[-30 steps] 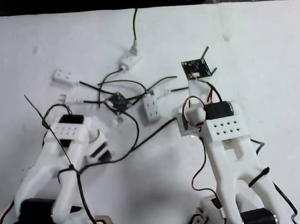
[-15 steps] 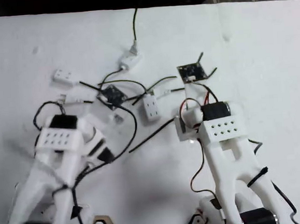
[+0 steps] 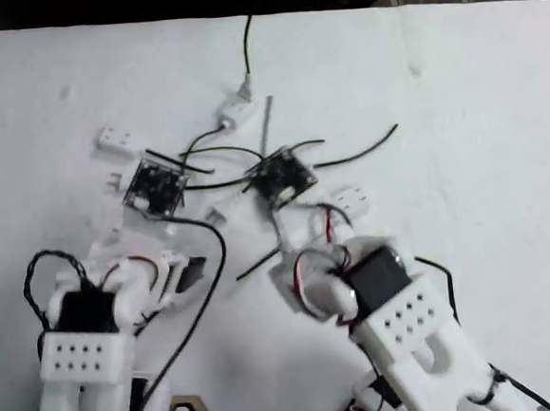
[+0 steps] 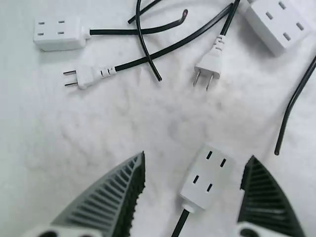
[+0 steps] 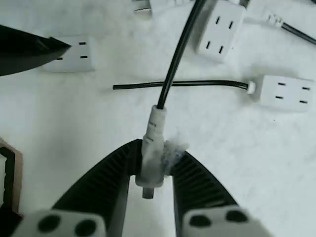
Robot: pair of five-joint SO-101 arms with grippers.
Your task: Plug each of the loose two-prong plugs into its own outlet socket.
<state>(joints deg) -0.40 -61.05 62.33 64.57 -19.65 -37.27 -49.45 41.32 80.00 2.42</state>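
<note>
left gripper [image 4: 196,159] fingers spread either side of one socket block [image 4: 205,175] on the white table [image 4: 74,128], two more socket blocks [image 4: 54,33] and two loose plugs [image 4: 86,76] beyond, right gripper [image 5: 158,148] pinching a third plug [image 5: 150,143]

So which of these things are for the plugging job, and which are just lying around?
For the job:
plug gripped by the right pincer
first loose plug
second loose plug
socket block in the gap of the open left pincer
far socket blocks

Just lying about:
brown-edged board
</note>
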